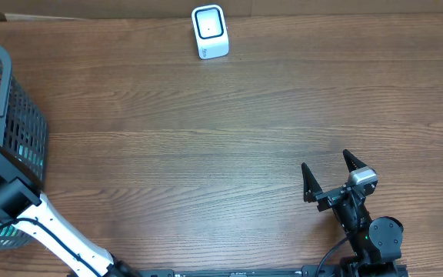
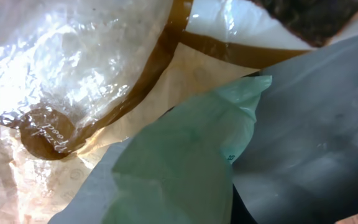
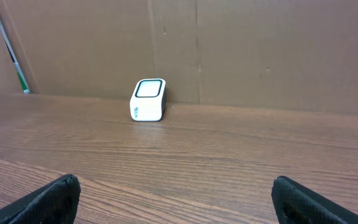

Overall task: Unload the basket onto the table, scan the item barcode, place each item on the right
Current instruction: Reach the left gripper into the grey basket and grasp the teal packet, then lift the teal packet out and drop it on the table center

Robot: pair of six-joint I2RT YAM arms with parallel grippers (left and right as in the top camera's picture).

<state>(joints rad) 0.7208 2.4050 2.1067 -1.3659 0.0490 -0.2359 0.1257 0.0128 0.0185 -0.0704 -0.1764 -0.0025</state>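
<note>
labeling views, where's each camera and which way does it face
Overhead: above the table, looking straight down; shows scanner, basket, left arm, right gripper.
Left wrist: pressed close to plastic packets; no fingers visible.
Right wrist: low over the table, facing the scanner; own open fingertips below.
Shared: scanner, in overhead and right wrist.

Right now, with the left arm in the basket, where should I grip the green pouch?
Probably the free upper corner of the green pouch, coming from above. It seems to lie over the grey pouch and the clear bag, and that thin, flat corner sticks out unpinned, so it can be pinched across the film.
</note>
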